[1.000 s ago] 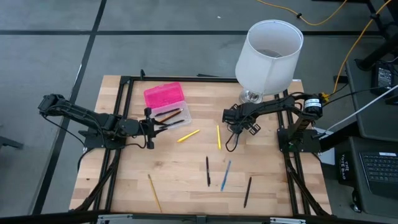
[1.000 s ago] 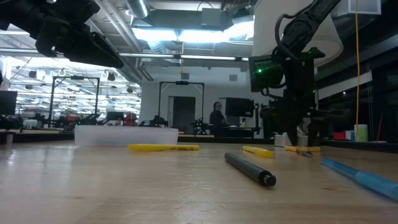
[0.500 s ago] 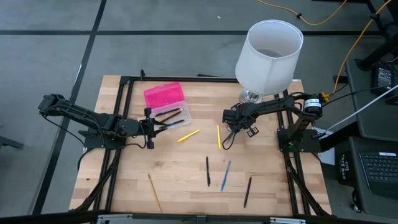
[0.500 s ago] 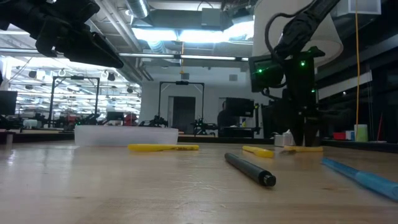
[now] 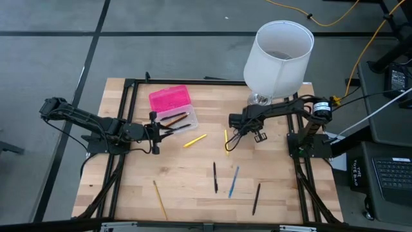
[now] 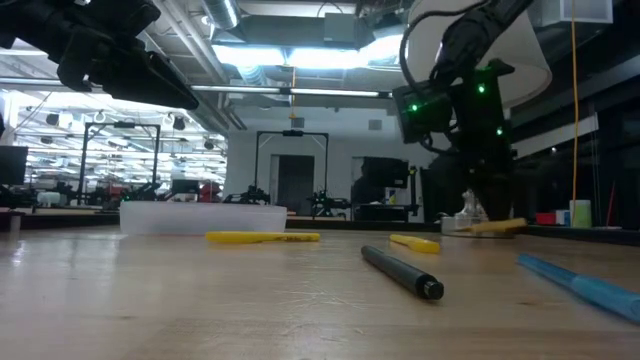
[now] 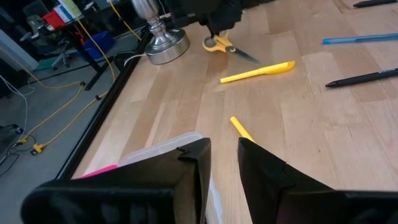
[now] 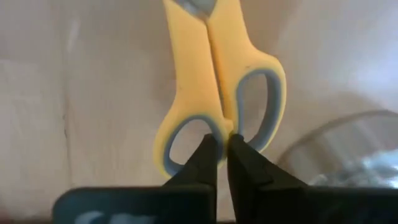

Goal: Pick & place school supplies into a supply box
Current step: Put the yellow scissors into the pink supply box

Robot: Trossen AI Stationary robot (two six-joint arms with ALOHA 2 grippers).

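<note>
Beside the lamp base (image 7: 163, 45) at the far right of the tabletop (image 5: 193, 187), the right tool (image 8: 222, 152) is pinching the scissors (image 8: 214, 81) by the strip where the two yellow handle loops meet, its dark tips pressed close together on it. From above, the blades are trailing toward the near side under the arm, just beside a yellow pencil (image 5: 226, 140). The supply box (image 5: 172, 106) is sitting at the far left, pink lid open, with a few pencils already lying in its clear base. The left tool (image 7: 219, 163) is waiting just beside that box, its tips standing slightly apart and holding nothing. Other supplies are lying loose: a yellow marker (image 5: 194, 140) near the box, a black pen (image 5: 215, 176), a blue pen (image 5: 233, 181), another black pen (image 5: 256, 198) and a pencil (image 5: 159, 198) along the near edge.

Judging the risk, the pinch is sitting on a thin, smooth plastic bridge well away from the blades, so the scissors are likely to swing or slip out while being carried leftward. The hanging blades could also be catching the yellow pencil or the box rim on the way. The big white lampshade (image 5: 278, 55) is crowding the arm, so a high lift could be brushing it.

No brand, label or writing is readable on anything
</note>
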